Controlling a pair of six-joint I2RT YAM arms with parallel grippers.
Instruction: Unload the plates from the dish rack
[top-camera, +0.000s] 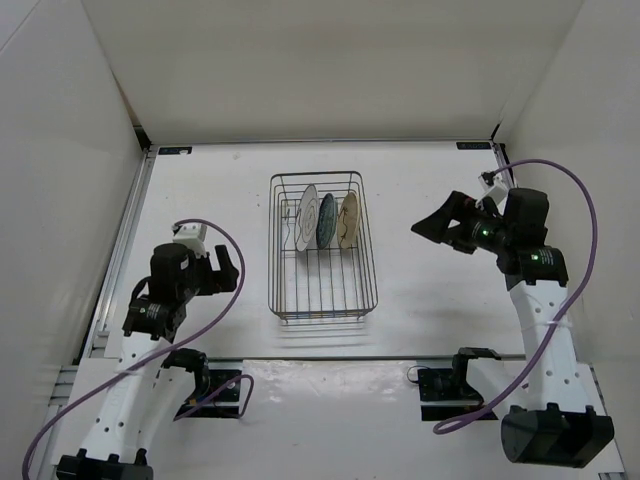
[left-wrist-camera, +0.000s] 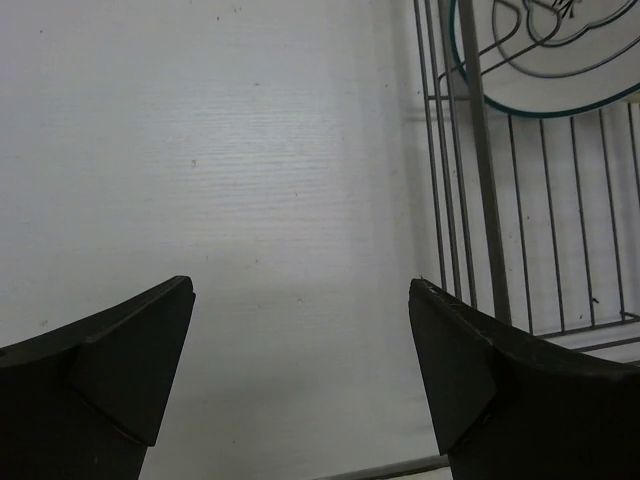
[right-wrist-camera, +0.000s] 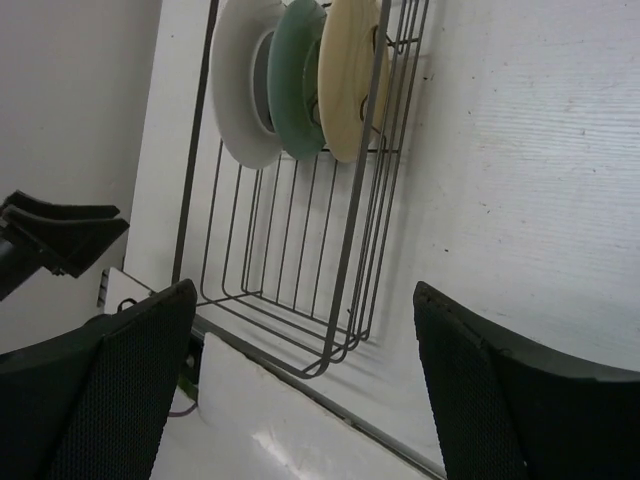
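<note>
From above, the white plate (top-camera: 306, 219), teal plate (top-camera: 327, 221) and tan plate (top-camera: 348, 219) all stand in the far half of the dish rack (top-camera: 323, 290); none is unloaded yet. The left claw (top-camera: 226, 266) hangs left of the dish rack, and the right claw (top-camera: 432, 226) hangs right of it.

Left wrist: the left claw (left-wrist-camera: 300, 375) is spread and empty, just beside the dish rack (left-wrist-camera: 482, 200).

Right wrist: the right claw (right-wrist-camera: 305, 385) is spread and empty, facing the plates.

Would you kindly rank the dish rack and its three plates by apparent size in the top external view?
1. dish rack
2. white plate
3. blue plate and tan plate: standing on edge, they look about alike, so I leave them unranked.
</note>
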